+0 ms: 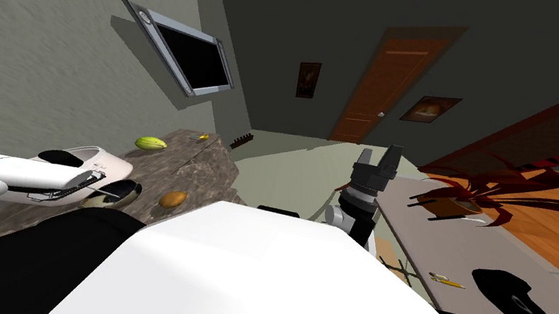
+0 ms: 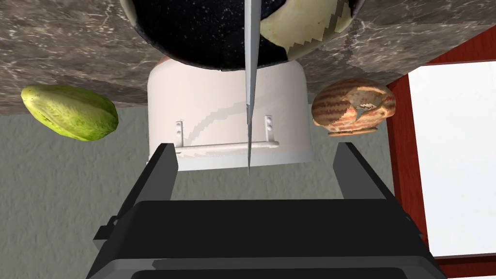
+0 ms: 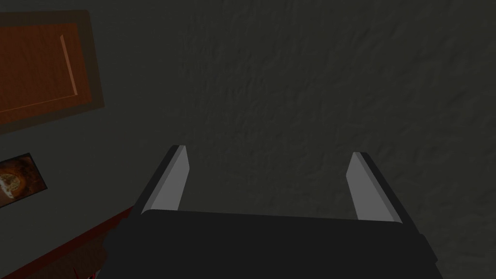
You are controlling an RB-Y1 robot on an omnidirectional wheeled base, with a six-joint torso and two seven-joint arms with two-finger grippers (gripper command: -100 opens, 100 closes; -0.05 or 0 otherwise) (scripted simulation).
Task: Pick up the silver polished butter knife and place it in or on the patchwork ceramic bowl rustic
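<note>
Marble countertop (image 2: 72,48) is seen under the patchwork bowl (image 2: 193,38). The butter knife (image 2: 249,97) is seen edge-on, reaching from the bowl to between the left gripper's (image 2: 255,146) spread fingers, untouched. The right gripper (image 3: 269,150) is likewise spread.

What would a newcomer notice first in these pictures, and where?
A thin silver knife stands out, running between the open fingers of the left claw toward a dark and cream patchwork bowl on the stone counter. A green fruit lies on the counter too; the right claw is raised, open.
</note>
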